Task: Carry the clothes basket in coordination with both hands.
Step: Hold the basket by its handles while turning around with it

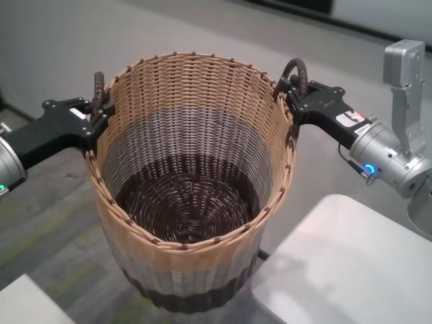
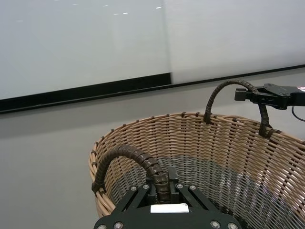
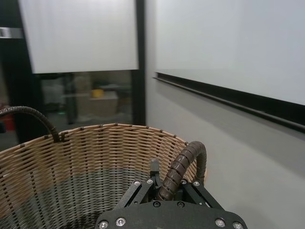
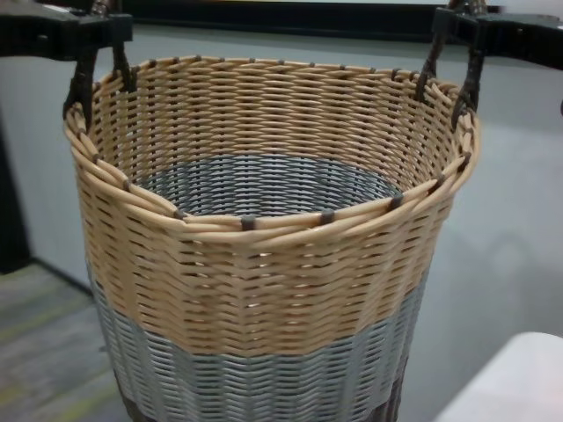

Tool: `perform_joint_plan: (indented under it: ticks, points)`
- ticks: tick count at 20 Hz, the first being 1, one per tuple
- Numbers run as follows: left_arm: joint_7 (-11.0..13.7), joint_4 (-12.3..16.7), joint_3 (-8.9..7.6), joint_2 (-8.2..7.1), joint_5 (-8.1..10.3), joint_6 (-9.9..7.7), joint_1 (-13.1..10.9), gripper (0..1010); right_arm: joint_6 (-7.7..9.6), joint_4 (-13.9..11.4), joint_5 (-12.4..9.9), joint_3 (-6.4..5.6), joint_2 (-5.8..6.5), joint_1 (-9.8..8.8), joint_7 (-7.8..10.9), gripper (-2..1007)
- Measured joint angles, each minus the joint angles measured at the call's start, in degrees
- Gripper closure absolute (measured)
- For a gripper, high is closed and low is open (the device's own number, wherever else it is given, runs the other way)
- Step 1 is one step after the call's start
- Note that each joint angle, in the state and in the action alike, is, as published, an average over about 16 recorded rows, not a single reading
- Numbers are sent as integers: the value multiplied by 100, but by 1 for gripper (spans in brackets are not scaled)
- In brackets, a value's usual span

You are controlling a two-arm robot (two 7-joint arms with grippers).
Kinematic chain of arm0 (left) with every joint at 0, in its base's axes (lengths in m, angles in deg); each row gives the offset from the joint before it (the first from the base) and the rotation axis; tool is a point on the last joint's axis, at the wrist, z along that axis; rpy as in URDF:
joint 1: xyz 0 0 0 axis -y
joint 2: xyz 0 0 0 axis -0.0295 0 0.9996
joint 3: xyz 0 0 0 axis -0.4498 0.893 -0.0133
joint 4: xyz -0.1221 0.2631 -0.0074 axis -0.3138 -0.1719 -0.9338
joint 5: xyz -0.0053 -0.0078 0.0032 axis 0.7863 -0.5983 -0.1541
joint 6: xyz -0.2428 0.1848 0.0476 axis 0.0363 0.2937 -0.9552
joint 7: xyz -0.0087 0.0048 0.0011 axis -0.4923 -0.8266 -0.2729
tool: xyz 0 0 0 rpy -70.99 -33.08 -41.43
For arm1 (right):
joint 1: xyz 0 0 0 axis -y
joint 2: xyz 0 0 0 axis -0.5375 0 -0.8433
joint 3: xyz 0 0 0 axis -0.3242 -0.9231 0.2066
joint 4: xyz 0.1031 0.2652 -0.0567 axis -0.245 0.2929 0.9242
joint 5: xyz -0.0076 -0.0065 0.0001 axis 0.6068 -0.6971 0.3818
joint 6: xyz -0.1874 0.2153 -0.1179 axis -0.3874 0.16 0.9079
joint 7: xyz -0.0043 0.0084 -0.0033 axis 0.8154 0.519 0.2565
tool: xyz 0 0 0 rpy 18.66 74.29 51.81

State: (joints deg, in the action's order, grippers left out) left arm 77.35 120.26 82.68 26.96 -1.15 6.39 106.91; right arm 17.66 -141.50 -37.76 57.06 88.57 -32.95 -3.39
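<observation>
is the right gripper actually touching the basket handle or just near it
Touching. In the right wrist view the right gripper is shut on the dark loop handle of the clothes basket, which passes between its fingers.

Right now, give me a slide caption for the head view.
Left gripper and right gripper each clamp a loop handle of the empty wicker clothes basket.

We find no text, brand, number or sign that we can read. The right hand carries a small white and red label (its print too fine to make out), and a blank-looking white sticker sits on the left hand.
</observation>
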Motion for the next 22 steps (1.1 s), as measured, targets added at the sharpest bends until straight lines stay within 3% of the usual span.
perform_joint_plan:
  ticks: [22]
  points:
    - [0, 0, 0, 0, 0, 0, 0, 843, 0, 0, 0, 0, 0, 0, 0, 860]
